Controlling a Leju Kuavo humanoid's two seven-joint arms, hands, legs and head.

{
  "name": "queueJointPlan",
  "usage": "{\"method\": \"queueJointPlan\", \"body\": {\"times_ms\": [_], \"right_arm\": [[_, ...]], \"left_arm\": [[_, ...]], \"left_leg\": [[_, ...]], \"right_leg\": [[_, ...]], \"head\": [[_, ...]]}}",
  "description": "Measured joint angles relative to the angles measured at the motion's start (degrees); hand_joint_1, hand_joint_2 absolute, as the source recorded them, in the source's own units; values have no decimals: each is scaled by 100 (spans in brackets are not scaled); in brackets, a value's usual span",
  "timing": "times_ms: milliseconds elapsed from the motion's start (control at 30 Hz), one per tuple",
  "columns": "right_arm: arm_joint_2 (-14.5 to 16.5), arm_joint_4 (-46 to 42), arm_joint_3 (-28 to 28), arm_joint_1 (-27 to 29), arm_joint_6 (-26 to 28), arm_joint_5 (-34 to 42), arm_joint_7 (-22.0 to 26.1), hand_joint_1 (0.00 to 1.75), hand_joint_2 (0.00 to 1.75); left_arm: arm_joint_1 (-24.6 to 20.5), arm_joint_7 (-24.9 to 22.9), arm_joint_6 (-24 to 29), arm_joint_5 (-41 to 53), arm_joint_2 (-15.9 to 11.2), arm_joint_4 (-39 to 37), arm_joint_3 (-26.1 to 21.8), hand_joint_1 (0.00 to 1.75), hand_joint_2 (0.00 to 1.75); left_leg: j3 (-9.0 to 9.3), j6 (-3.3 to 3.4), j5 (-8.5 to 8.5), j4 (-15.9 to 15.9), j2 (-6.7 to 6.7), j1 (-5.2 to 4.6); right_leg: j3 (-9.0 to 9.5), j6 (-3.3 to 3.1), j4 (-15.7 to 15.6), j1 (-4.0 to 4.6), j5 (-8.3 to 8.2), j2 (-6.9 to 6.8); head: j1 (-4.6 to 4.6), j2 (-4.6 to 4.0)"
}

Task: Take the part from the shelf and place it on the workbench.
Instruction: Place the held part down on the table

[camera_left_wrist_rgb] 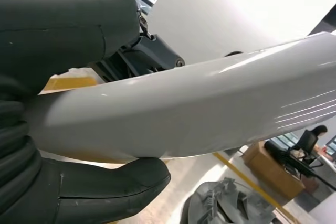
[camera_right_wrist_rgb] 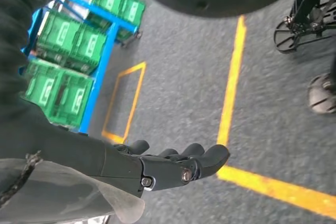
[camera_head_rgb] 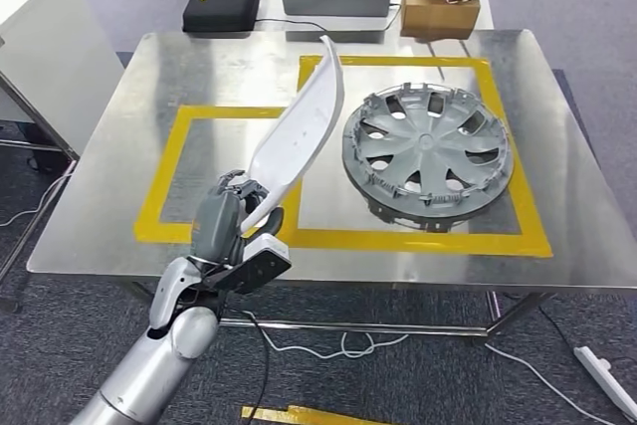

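Left hand (camera_head_rgb: 225,226): nearest to cam, over the front edge of the workbench (camera_head_rgb: 112,126). Grips the white part (camera_head_rgb: 301,136) at its lower end; in the wrist view the thumb is under it, fingers wrapped over the top. Firm hold as far as I can tell.
White part: long curved panel, held in the air and tilted, lower end in the hand, upper tip pointing up and away over the table. Not resting on the surface, I judge. It hangs above the left yellow tape box (camera_head_rgb: 169,171), tip reaching toward the border w/ the bigger box.
Right hand (camera_right_wrist_rgb: 174,166): hangs low beside the body, over grey carpet w/ yellow floor lines. Fingers stretched out, a bit apart, holding nothing.
Hubcap (camera_head_rgb: 428,151): grey wheel cover lying flat inside the right tape box, well apart from the hand, just beside the part's upper half as seen from the head cam.
Far side: black case (camera_head_rgb: 222,2), cardboard box (camera_head_rgb: 439,7) w/ a black device on top, grey unit between them; a person's hand at the far edge.
Shelf side: blue rack w/ green crates (camera_right_wrist_rgb: 59,56), seen from the right wrist cam.
Done: pickup is done, part is off the shelf and brought to the table.
Left: lower the part, prob. into the left tape box, let go, pull the hand back. Mostly done, I'd say, only the set-down remains.
Watch: tall tip could swing at the hubcap on the way down.
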State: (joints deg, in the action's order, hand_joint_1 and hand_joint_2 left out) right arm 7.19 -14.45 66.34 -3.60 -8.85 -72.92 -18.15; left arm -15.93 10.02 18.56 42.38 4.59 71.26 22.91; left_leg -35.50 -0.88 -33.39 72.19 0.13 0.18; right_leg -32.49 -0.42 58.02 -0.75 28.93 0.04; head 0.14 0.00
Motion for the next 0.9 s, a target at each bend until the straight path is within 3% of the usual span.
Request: {"method": "queueJointPlan", "body": {"times_ms": [67, 100, 133, 233, 267, 333, 400, 467, 533, 567, 600, 633, 667, 700, 767, 800, 900], "right_arm": [[0, 1, 0, 11, -13, 0, 3, 0, 175], [0, 1, 0, 17, -15, 0, 2, 0, 175], [0, 1, 0, 24, -17, 0, 2, 0, 175], [11, 14, 1, 55, -17, 0, 15, 0, 175], [17, 20, 1, 55, -16, 0, 21, 0, 175], [21, 24, 2, 26, -13, 0, 21, 0, 175], [20, 23, 1, -21, -8, 0, 24, 0, 175], [20, 24, 0, -41, -3, -2, 100, 0, 175], [20, 24, 1, -20, 3, -10, 172, 0, 175], [20, 24, 2, -11, 8, -15, 179, 0, 175], [20, 24, 3, -4, 13, -18, 176, 0, 175], [20, 23, 4, 0, 19, -20, 173, 0, 175], [20, 24, 5, 10, 24, -21, 173, 0, 175], [20, 25, 8, 25, 28, -21, 179, 0, 175], [21, 26, 13, 52, 34, -22, 213, 0, 175], [24, 26, 16, 61, 36, -22, 230, 0, 175], [34, 25, 30, 66, 38, -22, 228, 0, 175]], "left_arm": [[-3, -7, -2, 0, 0, -50, 7, 175, 175], [-4, -8, -2, 0, 0, -70, 11, 175, 175], [-5, -8, -2, 0, -1, -88, 15, 175, 175], [0, -9, -1, -2, -14, -158, 24, 175, 175], [4, -14, 1, -5, -17, -179, 25, 175, 175], [-36, -20, 21, -26, 7, -198, 25, 175, 175], [-101, -14, 68, -43, 46, -199, 22, 175, 175], [-107, -8, 125, -30, 61, -206, 17, 175, 175], [-60, -6, 219, 11, 61, -216, 6, 175, 175], [-31, -5, 284, 38, 60, -221, -8, 175, 175], [3, -3, 355, 60, 55, -223, -29, 175, 175], [36, -1, 426, 74, 49, -226, -63, 175, 175], [68, 5, 490, 81, 41, -227, -100, 175, 175], [101, 14, 551, 79, 33, -229, -143, 175, 175], [169, 48, 666, 55, 20, -231, -234, 175, 175], [205, 68, 710, 38, 11, -230, -283, 175, 175], [296, 120, 790, 14, -19, -224, -400, 175, 175]], "left_leg": [[-360, 7, -380, 202, 0, -1], [-449, 32, -443, 101, -2, -10], [-489, 74, -330, -114, -5, -25], [-511, 260, 780, -920, -75, -137], [-494, 300, 1019, -1043, -109, -169], [-377, 333, 1049, -1108, -141, -174], [-228, 369, 1023, -1207, -123, -143], [-113, 412, 961, -1288, -122, -123], [3, 432, 839, -1309, -125, -114], [71, 429, 773, -1310, -129, -110], [155, 421, 699, -1310, -131, -106], [245, 408, 627, -1309, -132, -102], [334, 389, 554, -1309, -131, -100], [417, 363, 479, -1305, -130, -104], [496, 307, 372, -1294, -133, -119], [504, 289, 335, -1283, -135, -130], [513, 330, 316, -1282, -133, -141]], "right_leg": [[202, 0, -2, 4, 160, 47], [326, 6, -4, 9, 251, 71], [456, 11, -6, 17, 346, 89], [755, 49, -27, 43, 634, 124], [846, 72, -51, 52, 712, 134], [977, 142, -15, 68, 733, 149], [774, 212, 411, 68, 530, 117], [268, 264, 1093, 61, 506, 66], [-206, 291, 1490, 54, 952, 49], [-367, 299, 1522, 51, 1191, 48], [-481, 308, 1440, 48, 1316, 47], [-528, 320, 1236, 44, 1236, 44], [-522, 331, 930, 37, 941, 39], [-506, 328, 620, 33, 508, 21], [-451, 248, 238, 40, -101, -10], [-435, 200, 203, 43, -228, -18], [-395, 146, 183, 40, -259, 7]], "head": [[0, 0], [-1, 0], [0, 0], [17, 0], [26, 0], [35, 0], [44, 0], [51, 0], [49, 0], [50, 0], [50, 0], [51, 0], [50, 0], [52, 0], [45, 0], [40, 0], [21, 0]]}}
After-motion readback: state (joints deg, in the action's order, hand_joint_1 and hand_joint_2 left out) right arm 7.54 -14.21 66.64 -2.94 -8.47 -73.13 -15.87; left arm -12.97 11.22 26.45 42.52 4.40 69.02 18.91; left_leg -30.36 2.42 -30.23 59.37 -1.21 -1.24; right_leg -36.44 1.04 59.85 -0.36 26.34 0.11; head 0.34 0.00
